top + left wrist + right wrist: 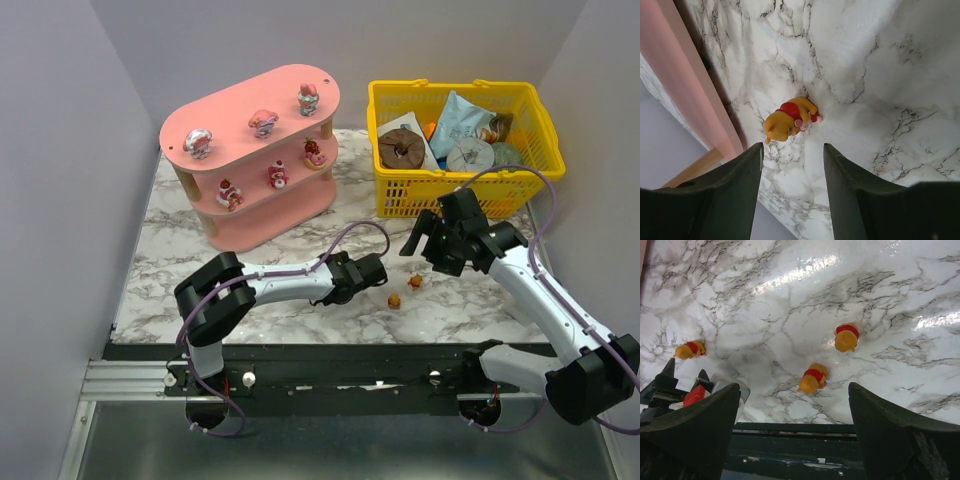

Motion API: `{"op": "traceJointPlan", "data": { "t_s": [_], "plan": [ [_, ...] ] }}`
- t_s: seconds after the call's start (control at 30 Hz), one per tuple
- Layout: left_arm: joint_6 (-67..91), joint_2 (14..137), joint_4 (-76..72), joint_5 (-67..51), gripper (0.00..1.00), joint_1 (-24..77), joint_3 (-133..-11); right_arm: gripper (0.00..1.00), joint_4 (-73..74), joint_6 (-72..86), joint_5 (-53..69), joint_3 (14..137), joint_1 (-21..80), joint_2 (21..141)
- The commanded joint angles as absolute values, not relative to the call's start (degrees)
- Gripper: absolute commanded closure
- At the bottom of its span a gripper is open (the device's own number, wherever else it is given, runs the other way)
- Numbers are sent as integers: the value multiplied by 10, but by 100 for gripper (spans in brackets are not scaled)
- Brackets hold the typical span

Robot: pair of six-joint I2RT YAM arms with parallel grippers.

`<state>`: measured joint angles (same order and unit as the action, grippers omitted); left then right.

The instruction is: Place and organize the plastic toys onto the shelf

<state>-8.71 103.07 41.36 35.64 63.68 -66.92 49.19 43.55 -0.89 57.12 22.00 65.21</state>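
The pink shelf [250, 110] stands at the back left, with three plastic toys on its top board [263, 122] and three on the middle board [277, 175]. Two orange-brown toys [394, 300] [415, 282] lie on the marble between my arms. My left gripper [383, 272] [792, 147] is open and empty, low over the table, with a yellow bear toy [790, 119] lying just beyond its fingertips. My right gripper [425, 252] [794, 387] is wide open and empty above three bear toys [812, 378] [846, 337] [690, 349].
A yellow mesh basket [465, 195] at the back right holds a brown ring [403, 148] and several packets. The shelf's pink edge [680, 85] runs close along the left of the left wrist view. The table's dark front rail [800, 440] shows at the near edge of the right wrist view.
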Motion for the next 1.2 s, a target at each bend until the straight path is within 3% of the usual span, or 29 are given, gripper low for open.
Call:
{"op": "traceJointPlan", "data": {
  "t_s": [0.0, 1.17],
  "plan": [
    [-100, 1036, 389, 381, 39, 626, -663, 5, 508, 437, -24, 589, 217, 653],
    [-81, 1060, 377, 328, 51, 588, -671, 7, 504, 434, -36, 599, 215, 670]
  ]
}}
